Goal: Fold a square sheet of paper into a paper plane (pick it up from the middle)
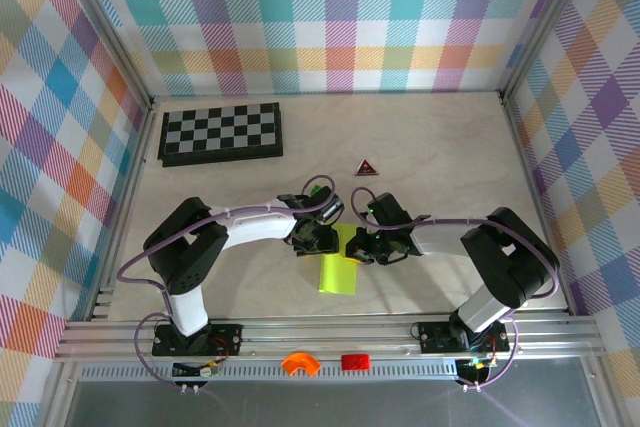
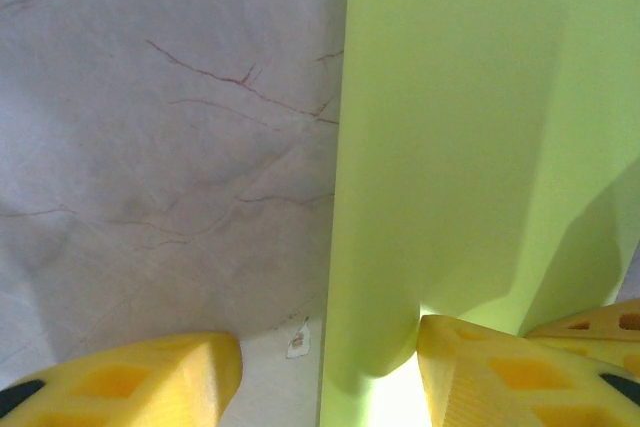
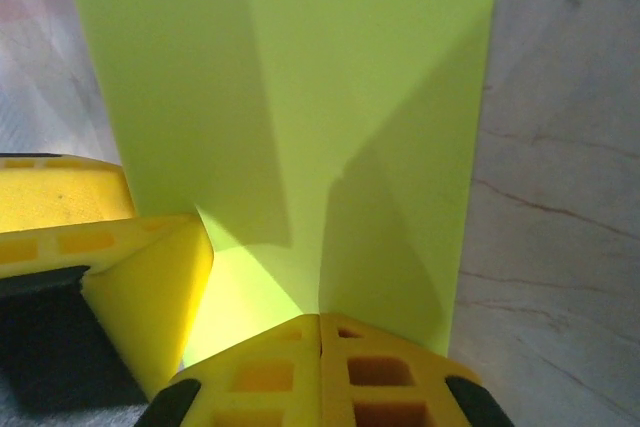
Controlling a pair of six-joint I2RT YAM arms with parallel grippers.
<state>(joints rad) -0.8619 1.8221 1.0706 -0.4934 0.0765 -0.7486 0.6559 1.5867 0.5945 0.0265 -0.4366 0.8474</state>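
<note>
At table centre, the left gripper (image 1: 318, 239) is straddling the 10 o'clock edge of the plane (image 1: 338, 272), jaws half open and holding nothing. At 2 o'clock, the right gripper (image 3: 320, 322) is pinching it between its closed fingertips.

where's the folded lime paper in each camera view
top external: the lime paper sits just below picture centre, on the table.
left wrist: it covers the right half.
right wrist: it covers the upper middle.
shared landmark: pale veined table beside the paper's long straight edge.

lime yellow-green paper plane (image 1: 338, 272), black-and-grey checked board (image 1: 221, 133), pastel plaid walls (image 1: 330, 17)
</note>
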